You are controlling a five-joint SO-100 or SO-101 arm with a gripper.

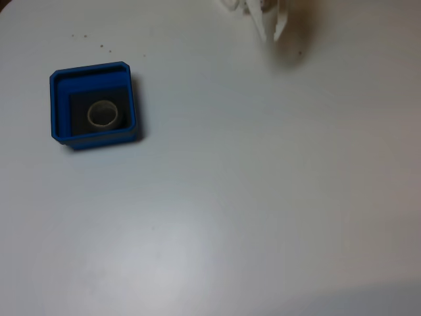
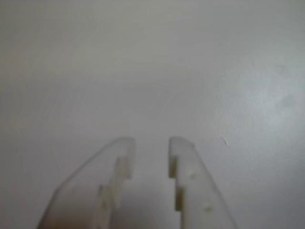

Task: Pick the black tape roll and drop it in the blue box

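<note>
Small black tape roll [image 1: 103, 114] w/ pale core lying inside square bright-blue plastic box [image 1: 60, 105], white table [image 1: 250, 197], white two-finger gripper [image 2: 151, 148] slightly parted, holding nothing, well apart from box.

Hand [image 1: 273, 29] cut off at top

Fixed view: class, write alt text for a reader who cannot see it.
A blue box sits left on a white table, with the black tape roll lying inside it. The white gripper hangs at the top edge, far from the box.
</note>
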